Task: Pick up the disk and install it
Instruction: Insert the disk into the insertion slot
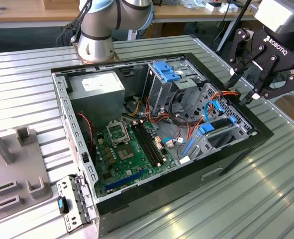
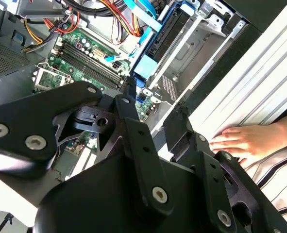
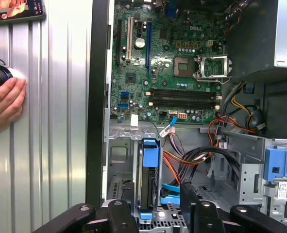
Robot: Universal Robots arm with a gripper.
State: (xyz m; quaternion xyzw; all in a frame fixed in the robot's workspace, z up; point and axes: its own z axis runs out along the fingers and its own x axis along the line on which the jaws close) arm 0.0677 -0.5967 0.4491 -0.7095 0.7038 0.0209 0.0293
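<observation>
Disk [image 3: 147,184] sits slotted in cage [image 3: 118,155], gripper [image 1: 244,85] spread.

My tool [image 1: 245,88]: matt black links, bright screw heads. Ribbed metal worktop [image 1: 266,189], glossy, throwing glare. Bare grey sheet-metal drive cage [image 3: 118,155], dull. Smooth black case [image 1: 151,199] wall. Blue plastic rail on disk [image 3: 150,155].

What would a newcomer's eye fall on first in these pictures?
The open computer case, green motherboard bared, sits central in the exterior view. The gripper hangs open and empty by its edge at that view's right. In the first wrist view a hand rests on the table beside it, and the blue-railed disk stands in its bay.
</observation>
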